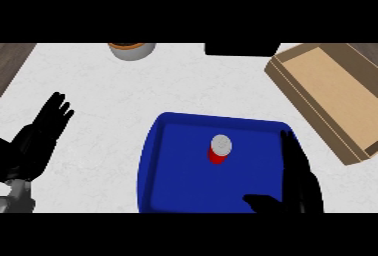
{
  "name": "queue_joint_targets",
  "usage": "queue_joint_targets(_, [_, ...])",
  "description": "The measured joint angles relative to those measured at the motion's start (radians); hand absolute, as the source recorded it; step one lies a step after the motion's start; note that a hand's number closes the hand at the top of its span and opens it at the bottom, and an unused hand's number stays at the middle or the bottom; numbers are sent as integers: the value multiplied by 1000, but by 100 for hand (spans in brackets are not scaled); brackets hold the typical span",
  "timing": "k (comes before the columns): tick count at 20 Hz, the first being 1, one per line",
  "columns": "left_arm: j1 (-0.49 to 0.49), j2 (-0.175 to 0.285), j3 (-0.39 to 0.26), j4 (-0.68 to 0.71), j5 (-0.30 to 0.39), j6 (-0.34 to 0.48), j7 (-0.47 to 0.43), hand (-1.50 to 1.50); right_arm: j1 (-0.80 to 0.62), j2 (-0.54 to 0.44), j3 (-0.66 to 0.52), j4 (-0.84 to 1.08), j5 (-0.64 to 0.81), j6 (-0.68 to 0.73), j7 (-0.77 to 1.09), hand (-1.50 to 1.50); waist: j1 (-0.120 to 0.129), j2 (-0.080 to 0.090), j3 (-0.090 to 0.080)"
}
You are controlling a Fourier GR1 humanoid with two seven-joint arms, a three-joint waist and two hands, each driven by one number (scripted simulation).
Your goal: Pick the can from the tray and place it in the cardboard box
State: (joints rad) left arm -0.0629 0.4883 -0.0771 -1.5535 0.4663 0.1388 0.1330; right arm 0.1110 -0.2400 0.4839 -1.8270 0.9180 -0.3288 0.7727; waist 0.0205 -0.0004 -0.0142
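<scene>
A red can (218, 149) with a silver top stands upright in the middle of the blue tray (171, 165). The cardboard box (336, 95) lies open at the right, beyond the tray's far right corner. My right hand (299, 182) hovers over the tray's right side, fingers straight and thumb spread toward the can, open and a short way to the can's right. My left hand (37, 137) rests open at the left edge, fingers up, well away from the tray.
A grey cup with an orange rim (131, 49) stands at the far edge, left of centre. A black object (242, 48) sits at the far edge next to the box. A dark wood strip (13, 60) borders the white counter at the far left.
</scene>
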Motion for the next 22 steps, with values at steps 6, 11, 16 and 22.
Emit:
queue_joint_targets(6, [-9,-3,-5,-20,5,-1,26,0,-180,144,39,-32,53,291,312,-150,9,0,6])
queue_joint_targets(11, [-9,-8,-1,-21,-6,5,27,0,-310,202,47,-15,5,383,425,-150,4,0,10])
queue_joint_targets(16, [4,-4,16,-40,-2,4,37,0,-359,218,36,8,-48,430,460,-150,-3,-2,11])
queue_joint_targets(22, [27,-10,25,-49,-6,-8,30,0,-408,223,14,44,-88,455,474,-150,-9,-2,12])
